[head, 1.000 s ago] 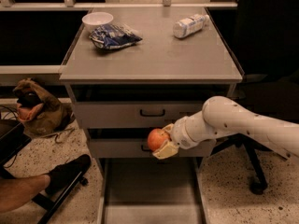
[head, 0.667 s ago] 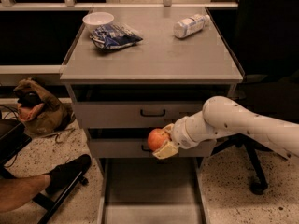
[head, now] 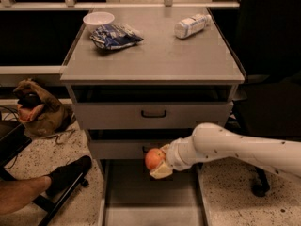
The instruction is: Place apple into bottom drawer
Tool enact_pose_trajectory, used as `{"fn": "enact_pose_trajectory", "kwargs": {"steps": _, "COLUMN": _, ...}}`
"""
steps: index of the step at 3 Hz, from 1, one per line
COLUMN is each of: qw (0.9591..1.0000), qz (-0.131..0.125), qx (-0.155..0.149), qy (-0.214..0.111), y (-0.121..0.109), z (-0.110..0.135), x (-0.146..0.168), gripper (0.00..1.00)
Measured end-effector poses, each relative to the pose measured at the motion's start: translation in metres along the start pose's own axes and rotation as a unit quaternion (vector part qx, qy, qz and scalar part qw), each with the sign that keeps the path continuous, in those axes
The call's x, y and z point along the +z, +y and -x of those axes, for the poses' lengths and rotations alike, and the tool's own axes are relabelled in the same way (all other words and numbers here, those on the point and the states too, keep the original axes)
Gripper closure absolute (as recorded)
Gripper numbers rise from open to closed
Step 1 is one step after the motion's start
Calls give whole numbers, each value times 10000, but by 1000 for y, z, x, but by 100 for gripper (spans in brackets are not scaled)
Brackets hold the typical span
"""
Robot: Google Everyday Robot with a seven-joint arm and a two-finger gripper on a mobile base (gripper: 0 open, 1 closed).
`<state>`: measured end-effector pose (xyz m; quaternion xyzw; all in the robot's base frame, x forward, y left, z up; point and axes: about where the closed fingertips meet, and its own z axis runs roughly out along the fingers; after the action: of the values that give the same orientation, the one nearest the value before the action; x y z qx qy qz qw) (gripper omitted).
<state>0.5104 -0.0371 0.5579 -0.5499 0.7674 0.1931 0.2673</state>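
Observation:
The red-orange apple (head: 153, 158) is held in my gripper (head: 159, 163), which is shut on it. The white arm reaches in from the right. The apple hangs in front of the middle drawer's grey front, just above the back of the bottom drawer (head: 150, 192). The bottom drawer is pulled out toward the camera, a wide shallow grey tray with a bare floor and low side walls.
On the cabinet top (head: 155, 60) stand a white bowl (head: 98, 20), a blue snack bag (head: 114, 35) and a lying plastic bottle (head: 191, 26). A brown bag (head: 35, 109) lies on the floor at left. A person's leg and black shoe (head: 68, 173) are at bottom left. A dark office chair (head: 268, 107) stands at right.

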Motion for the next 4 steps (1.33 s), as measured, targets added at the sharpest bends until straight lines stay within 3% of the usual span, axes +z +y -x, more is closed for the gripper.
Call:
{"fn": "enact_pose_trajectory", "kwargs": {"steps": 1, "qw": 9984, "qz": -85, "qx": 314, "qy": 455, "y": 27, "z": -43, "x": 44, "gripper": 100}}
{"fn": "enact_pose_trajectory", "kwargs": {"steps": 2, "qw": 9957, "qz": -145, "qx": 660, "qy": 631, "y": 41, "z": -69, "x": 82, "gripper": 100}}
{"fn": "enact_pose_trajectory", "kwargs": {"steps": 3, "qw": 9957, "qz": -144, "qx": 660, "qy": 631, "y": 41, "z": -69, "x": 82, "gripper": 100}}
{"fn": "enact_pose_trajectory", "kwargs": {"steps": 4, "qw": 9948, "qz": -241, "qx": 737, "qy": 660, "y": 43, "z": -86, "x": 101, "gripper": 100}}
